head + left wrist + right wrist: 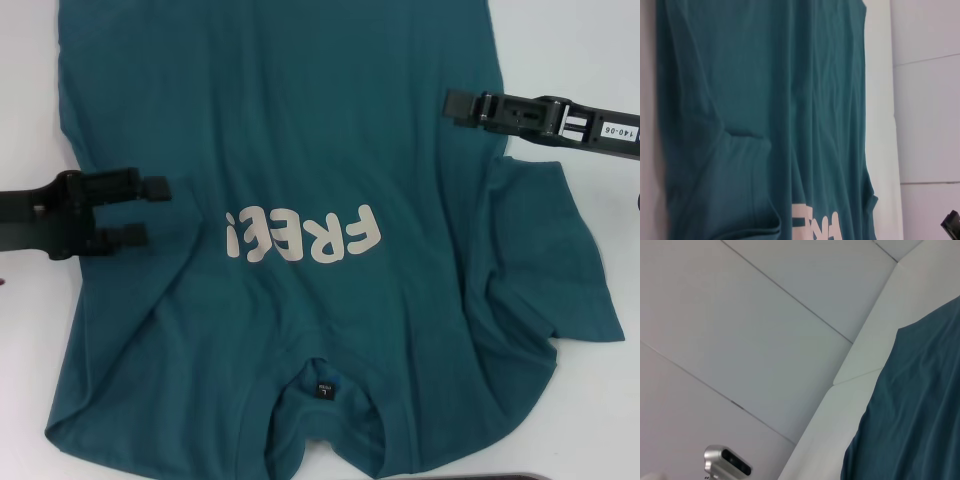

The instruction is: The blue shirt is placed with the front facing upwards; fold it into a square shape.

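Observation:
The blue shirt (pixel 300 130) lies spread front-up on the white table (pixel 590 400). Its collar and black neck label (pixel 323 390) are at the near edge, and cream letters (pixel 305 235) cross the chest. Its right sleeve (pixel 565 260) lies rumpled outward. My left gripper (pixel 152 212) is open and hovers over the shirt's left edge at chest height, with nothing between its fingers. My right gripper (pixel 457 104) reaches in side-on over the shirt's right edge, farther from me. The left wrist view shows the shirt (pixel 765 100) with a soft fold, and the right wrist view shows only its edge (pixel 920 410).
Bare white table borders the shirt on the left (pixel 25 120) and right. A dark object (pixel 510 477) peeks in at the near edge. White wall panels (pixel 740 330) and a small silver camera (pixel 726 462) stand beyond the table.

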Robot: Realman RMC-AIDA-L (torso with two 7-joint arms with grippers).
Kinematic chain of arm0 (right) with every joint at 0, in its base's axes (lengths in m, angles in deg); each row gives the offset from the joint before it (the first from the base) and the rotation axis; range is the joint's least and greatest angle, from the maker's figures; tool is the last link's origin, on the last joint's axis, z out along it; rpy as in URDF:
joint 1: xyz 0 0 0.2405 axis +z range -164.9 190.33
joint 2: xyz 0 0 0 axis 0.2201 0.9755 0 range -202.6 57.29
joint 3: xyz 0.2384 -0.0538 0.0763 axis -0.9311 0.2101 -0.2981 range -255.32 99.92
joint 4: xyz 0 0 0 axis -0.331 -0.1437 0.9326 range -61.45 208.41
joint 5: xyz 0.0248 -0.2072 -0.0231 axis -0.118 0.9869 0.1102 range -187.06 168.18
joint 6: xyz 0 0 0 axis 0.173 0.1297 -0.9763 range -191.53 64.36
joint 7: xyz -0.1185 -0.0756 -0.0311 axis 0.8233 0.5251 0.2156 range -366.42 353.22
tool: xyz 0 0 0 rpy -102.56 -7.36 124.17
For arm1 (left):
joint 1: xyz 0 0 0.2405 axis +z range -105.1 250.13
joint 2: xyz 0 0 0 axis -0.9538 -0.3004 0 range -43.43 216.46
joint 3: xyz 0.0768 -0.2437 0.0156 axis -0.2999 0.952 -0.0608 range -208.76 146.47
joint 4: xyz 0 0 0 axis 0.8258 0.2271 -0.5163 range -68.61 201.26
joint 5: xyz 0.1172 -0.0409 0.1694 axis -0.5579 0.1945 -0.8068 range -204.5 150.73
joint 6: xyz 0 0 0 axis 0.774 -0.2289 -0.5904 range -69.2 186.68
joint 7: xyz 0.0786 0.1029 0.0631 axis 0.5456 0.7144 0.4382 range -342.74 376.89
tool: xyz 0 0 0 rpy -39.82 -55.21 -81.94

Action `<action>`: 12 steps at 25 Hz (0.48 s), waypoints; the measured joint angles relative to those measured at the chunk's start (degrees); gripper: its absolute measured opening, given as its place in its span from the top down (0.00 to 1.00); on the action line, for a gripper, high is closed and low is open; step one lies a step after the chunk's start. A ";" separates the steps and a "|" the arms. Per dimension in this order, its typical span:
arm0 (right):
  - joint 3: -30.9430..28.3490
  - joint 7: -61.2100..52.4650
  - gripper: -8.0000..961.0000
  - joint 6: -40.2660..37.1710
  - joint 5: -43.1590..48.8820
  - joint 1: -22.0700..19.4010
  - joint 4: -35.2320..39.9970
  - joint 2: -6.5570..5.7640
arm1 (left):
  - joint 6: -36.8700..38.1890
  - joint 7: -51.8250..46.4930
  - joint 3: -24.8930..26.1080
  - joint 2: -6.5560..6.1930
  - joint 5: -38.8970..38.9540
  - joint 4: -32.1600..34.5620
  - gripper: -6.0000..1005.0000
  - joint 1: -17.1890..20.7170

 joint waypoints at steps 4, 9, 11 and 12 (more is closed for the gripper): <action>0.00 0.00 0.06 0.00 -0.05 0.00 -0.01 0.00 | 1.35 -0.14 0.74 -0.97 0.23 -2.97 0.11 1.73; 0.00 0.00 0.06 0.04 -0.04 0.00 -0.01 -0.07 | 2.77 0.39 2.48 -2.52 0.46 -4.81 0.11 3.90; 0.00 -0.30 0.06 -0.23 -0.04 0.00 -0.01 -0.32 | 3.57 1.26 3.11 -2.63 0.89 -4.88 0.11 4.36; 0.00 -0.55 0.06 -0.40 -0.03 0.00 -0.01 -0.42 | 4.08 1.87 3.60 -2.63 1.26 -4.91 0.11 4.55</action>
